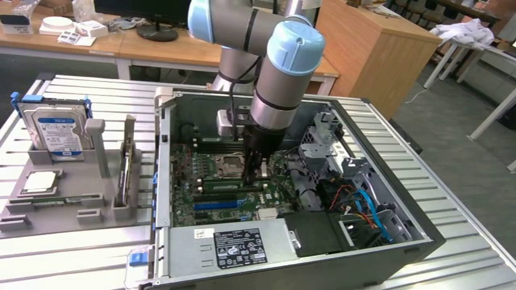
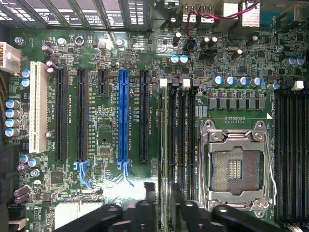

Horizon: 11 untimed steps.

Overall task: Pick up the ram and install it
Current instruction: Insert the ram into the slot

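Down in the middle of the exterior view, inside the open case (image 1: 322, 269), we see the ram (image 2: 165, 145). It stands on its thin edge in a long slot, just beside the socket (image 2: 236, 166). The gripper (image 2: 166, 215) is right over one end of it. We cannot tell if the gripper is holding the ram or has let go.

We think the job is at the push-in step. The ram looks lined up in its slot and close to home, but we cannot see if the clips have snapped shut. Any move from here needs a straight, gentle path, since a push to the side could bend such a thin stick.

The ram is a flat green strip, hard and very thin. The slots beside it are long, black plastic. The socket is a square frame of shiny metal with tiny gold dots inside. A bright blue slot (image 2: 123, 116) sits further off on the bumpy green board (image 2: 108, 96).

At the exterior view's left, a grey tray (image 1: 72, 175) holds a boxy silver drive (image 1: 57, 133) and a square chip (image 1: 42, 181). All of it rests on a table (image 1: 451, 181) of ribbed metal.
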{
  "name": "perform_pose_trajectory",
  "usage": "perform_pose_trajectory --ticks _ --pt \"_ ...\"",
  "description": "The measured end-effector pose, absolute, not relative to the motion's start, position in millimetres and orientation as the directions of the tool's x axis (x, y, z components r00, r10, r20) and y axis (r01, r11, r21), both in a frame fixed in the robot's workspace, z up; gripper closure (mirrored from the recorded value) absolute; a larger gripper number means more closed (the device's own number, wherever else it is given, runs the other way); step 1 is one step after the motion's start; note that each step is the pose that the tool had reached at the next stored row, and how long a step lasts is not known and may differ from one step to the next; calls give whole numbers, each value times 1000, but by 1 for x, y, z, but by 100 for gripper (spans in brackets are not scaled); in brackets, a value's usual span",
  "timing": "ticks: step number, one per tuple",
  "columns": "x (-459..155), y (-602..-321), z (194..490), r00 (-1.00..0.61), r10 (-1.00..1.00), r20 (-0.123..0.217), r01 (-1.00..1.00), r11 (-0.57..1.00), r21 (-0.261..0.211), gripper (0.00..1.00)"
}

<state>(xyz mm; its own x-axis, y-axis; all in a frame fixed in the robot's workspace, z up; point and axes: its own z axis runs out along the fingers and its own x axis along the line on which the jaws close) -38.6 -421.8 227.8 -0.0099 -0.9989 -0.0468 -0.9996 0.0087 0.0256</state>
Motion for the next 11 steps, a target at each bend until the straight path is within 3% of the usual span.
perform_pose_trajectory --ticks 1,2,11 --pt "-39 -422 228 -10 -999 -47 -1000 9 26 76" --pt "-39 -422 228 -10 -999 -47 -1000 9 26 69" --pt "-39 -422 244 -10 -999 -47 -1000 9 26 69"
